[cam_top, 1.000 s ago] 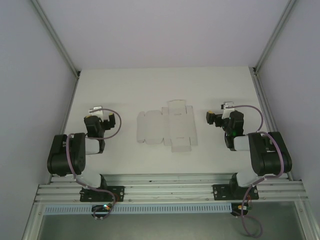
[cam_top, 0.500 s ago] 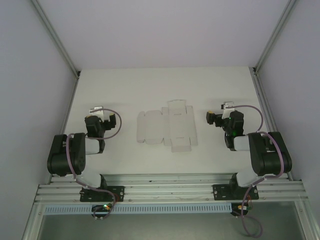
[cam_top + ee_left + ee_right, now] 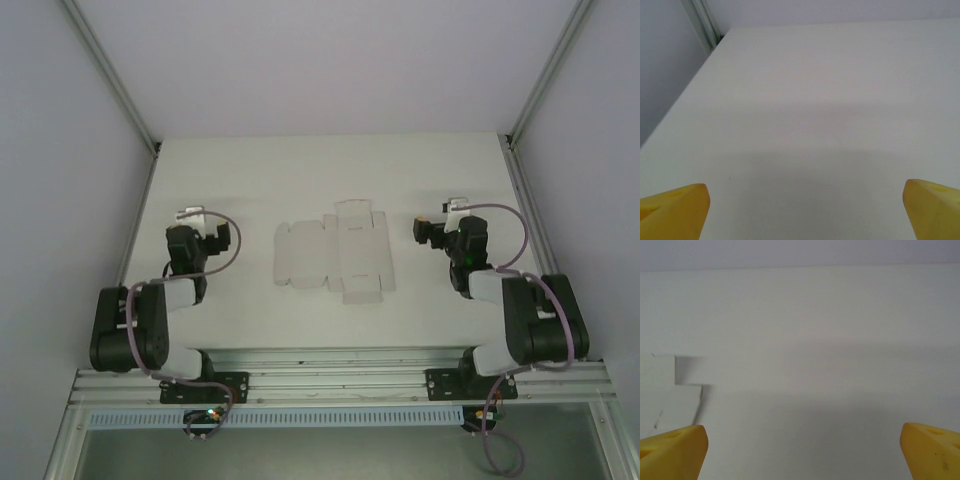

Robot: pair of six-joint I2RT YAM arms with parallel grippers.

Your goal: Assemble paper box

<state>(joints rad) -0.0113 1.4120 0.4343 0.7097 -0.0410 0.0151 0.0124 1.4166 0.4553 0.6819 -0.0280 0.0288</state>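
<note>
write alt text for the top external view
A flat, unfolded paper box lies in the middle of the white table. The left end effector and the right end effector are open on either side, clear of it.

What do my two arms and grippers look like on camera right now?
The left arm and right arm have black housings, white links and a mauve cable looping at each wrist. The left gripper and right gripper have yellow wedge-shaped fingertips.

a white table (image 3: 300, 170) fills the scene, enclosed by pale lavender-grey walls (image 3: 330, 60) left, right and far, with aluminium frame rails (image 3: 340, 375) along its near edge.
</note>
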